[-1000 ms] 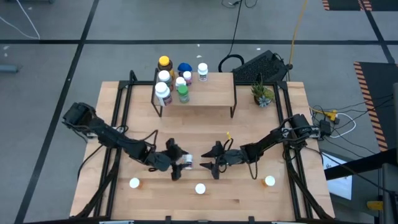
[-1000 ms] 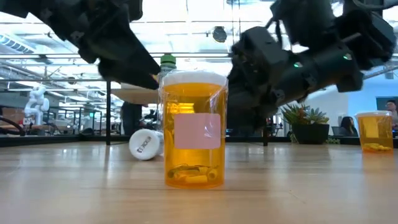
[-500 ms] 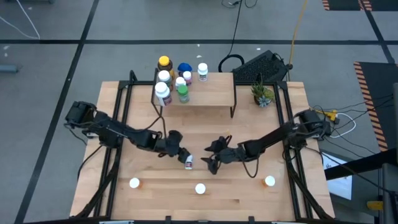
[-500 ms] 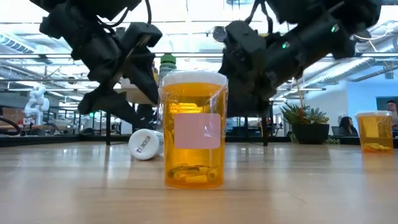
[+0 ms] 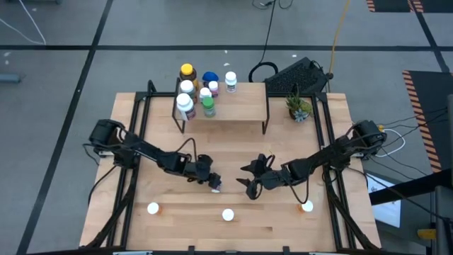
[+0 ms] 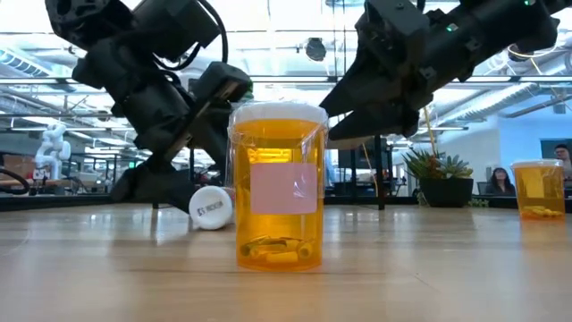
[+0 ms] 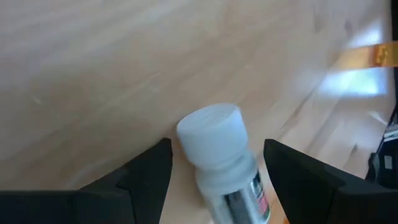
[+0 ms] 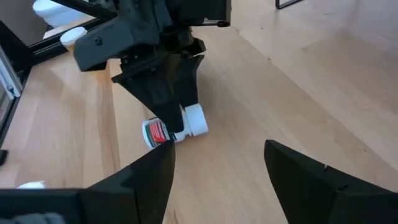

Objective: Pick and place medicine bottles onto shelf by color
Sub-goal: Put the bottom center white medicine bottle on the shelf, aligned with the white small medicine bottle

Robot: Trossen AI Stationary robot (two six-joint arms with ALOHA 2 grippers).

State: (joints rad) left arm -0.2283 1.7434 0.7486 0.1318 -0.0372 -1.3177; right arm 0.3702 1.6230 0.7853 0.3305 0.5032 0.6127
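Overhead, the left gripper (image 5: 211, 180) sits low at mid-table, its spread fingers straddling a fallen white-capped bottle (image 5: 214, 186); the right gripper (image 5: 252, 178) hangs open just to the right. Seven bottles crowd the shelf (image 5: 237, 108) at its left end. Low down, an orange pill bottle (image 6: 278, 185) stands nearest, the white bottle on its side behind. At the left wrist, the fingers (image 7: 149, 171) flank the bottle without gripping it. From the right wrist, its own fingers (image 8: 152, 174) gape empty.

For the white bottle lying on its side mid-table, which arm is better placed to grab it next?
Left. The left gripper is open and straddles the toppled white bottle. The right gripper, also open, sits off to the side, clear of the bottle.
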